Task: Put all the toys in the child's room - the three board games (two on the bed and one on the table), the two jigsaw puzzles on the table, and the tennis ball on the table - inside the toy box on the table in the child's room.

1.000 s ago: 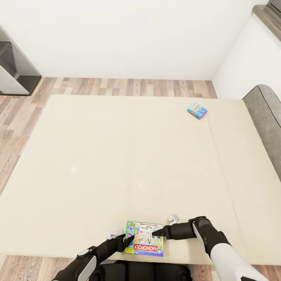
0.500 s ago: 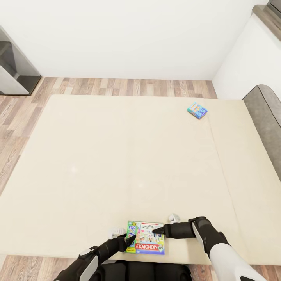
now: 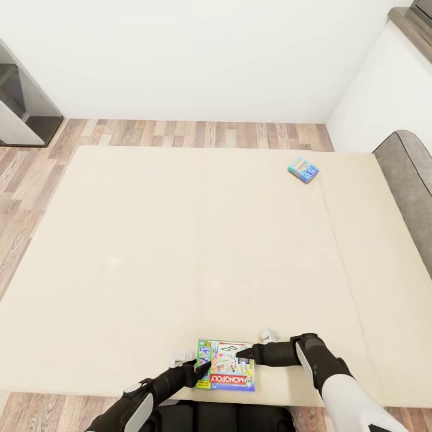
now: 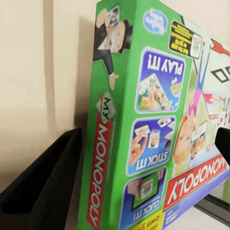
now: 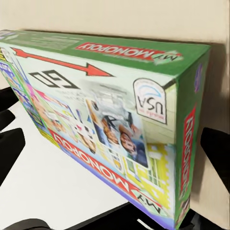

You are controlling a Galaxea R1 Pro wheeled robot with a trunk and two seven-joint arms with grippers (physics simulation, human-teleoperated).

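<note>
Head view: my left gripper [image 3: 202, 367] and right gripper [image 3: 245, 353] bracket the My Monopoly box [image 3: 226, 372] at the near edge of the bed [image 3: 180, 252]; over the last second the box has slid slightly away from me and rightward, so I judge the two-handed pickup is beginning. The teal-blue game [image 3: 303, 169] lies far off near the opposite corner. Left wrist view: jaws set wide, one finger [image 4: 40, 184] beside the box's green edge [image 4: 108, 139]. Right wrist view: jaws wide, straddling the box [image 5: 110, 120]; contact unclear.
</note>
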